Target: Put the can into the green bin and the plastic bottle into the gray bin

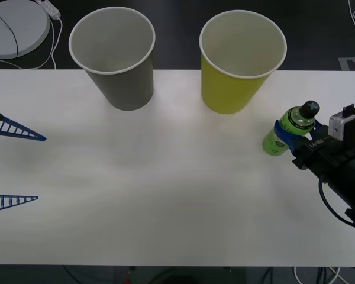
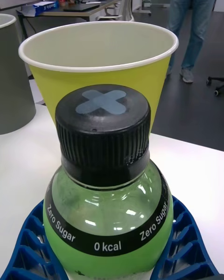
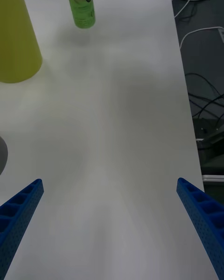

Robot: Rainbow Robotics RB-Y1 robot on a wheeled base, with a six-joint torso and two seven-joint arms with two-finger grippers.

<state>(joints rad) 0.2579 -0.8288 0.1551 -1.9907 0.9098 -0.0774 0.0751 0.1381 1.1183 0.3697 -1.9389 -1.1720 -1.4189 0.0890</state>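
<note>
Zero done so far: both bins look empty, no can that I can spot.
Bottle (image 1: 287,128): off the surface beside the green bin (image 1: 239,65), grasped by the right tool (image 1: 291,135).
Left tool (image 1: 15,165): released, idle at the surface's left.
Left to do: bottle goes to the gray bin (image 1: 115,56).

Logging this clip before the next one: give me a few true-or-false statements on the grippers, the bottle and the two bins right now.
1. The right gripper is closed around the plastic bottle. True.
2. The bottle's cap is off. False: its black cap is on.
3. The gray bin lies tipped over. False: it stands upright beside the green bin.
4. The left gripper is open at the table's left edge. True.
</note>
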